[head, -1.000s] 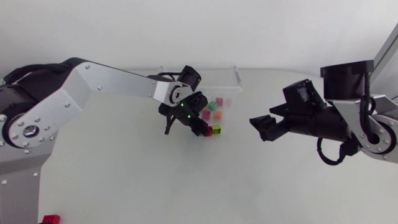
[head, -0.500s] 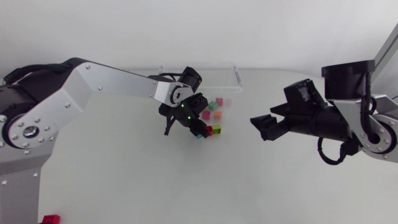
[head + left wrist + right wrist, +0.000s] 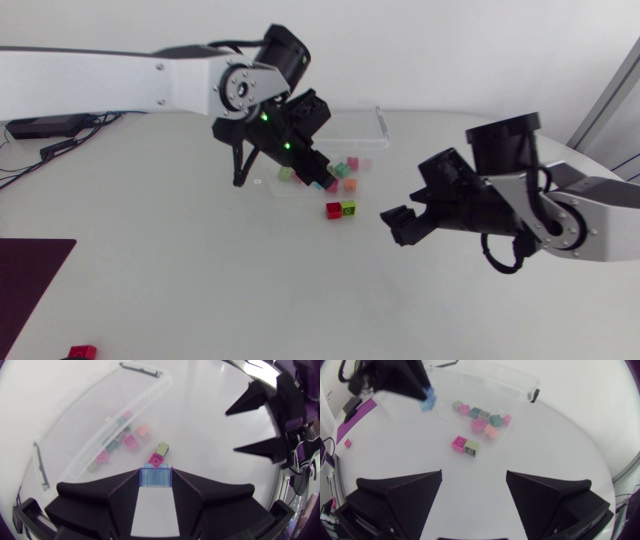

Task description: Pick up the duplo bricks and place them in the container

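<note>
Left gripper [image 3: 314, 176]: fingers clamped from both sides on a blue brick [image 3: 156, 478]; it is held up off the table [image 3: 200, 285] close to the container [image 3: 381, 124], likely so it can be carried over the rim and let go; whether it is over the rim yet I can't tell.
Right gripper [image 3: 400, 222]: fingers wide apart, nothing between them; it hangs above the table well apart from the bricks, probably to stay out of the other arm's way.
Container: clear and shallow; several bricks [image 3: 480, 424] lie inside, pink, green and orange.
Loose pair: a red brick [image 3: 334, 210] and a green brick [image 3: 349, 209], touching, just beside the container; likely next.
Stray brick [image 3: 80, 351]: red, far off near the table's corner.
Surface: plain white and matte; a dark mat [image 3: 30, 275] lies at the left side.
Stage: partway, I'd judge; one brick in hand, three left out.
</note>
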Available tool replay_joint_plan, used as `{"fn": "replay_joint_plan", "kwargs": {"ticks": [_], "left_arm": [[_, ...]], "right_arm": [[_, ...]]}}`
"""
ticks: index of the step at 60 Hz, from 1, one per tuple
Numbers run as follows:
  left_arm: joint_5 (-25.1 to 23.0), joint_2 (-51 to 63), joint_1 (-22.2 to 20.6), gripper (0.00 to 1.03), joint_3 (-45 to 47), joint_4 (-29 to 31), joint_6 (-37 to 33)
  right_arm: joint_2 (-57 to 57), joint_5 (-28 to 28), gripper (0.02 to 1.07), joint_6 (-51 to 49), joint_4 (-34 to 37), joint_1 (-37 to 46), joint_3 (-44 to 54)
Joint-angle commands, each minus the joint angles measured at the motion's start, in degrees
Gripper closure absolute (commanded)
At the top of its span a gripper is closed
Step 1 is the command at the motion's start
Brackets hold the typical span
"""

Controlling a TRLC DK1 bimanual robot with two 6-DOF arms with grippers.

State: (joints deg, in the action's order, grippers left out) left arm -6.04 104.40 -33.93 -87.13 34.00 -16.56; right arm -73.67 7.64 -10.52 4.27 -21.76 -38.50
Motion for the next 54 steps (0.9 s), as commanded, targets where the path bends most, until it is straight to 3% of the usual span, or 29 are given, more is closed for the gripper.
{"fn": "replay_joint_plan", "kwargs": {"ticks": [1,14,35,50,52,54], "left_arm": [[-0.64,-2.62,1.41,0.78,-1.2,0.54,-0.23],[-0.64,-4.2,6.25,0.78,-3.22,-7.02,1.79],[-1.25,1.07,10.03,0.78,-6.91,-19.41,3.9],[-1.78,9.68,11.96,0.76,-13.5,-20.64,4.16],[-1.78,10.47,11.96,0.74,-13.85,-20.64,4.16],[-1.78,11.26,11.96,0.65,-14.29,-20.73,4.16]], "right_arm": [[-4.38,-0.78,0.14,1.47,0.39,-2.76,-1.84],[-12.11,-2.89,0.14,3.4,0.3,-6.28,-6.06],[-25.12,-7.73,0.14,7.54,0.82,-8.39,-15.38],[-32.06,-11.24,0.14,11.05,2.23,-8.48,-21.09],[-32.85,-11.68,0.14,11.32,2.32,-8.39,-21.7],[-33.47,-12.12,0.14,11.75,2.41,-8.39,-22.32]]}}
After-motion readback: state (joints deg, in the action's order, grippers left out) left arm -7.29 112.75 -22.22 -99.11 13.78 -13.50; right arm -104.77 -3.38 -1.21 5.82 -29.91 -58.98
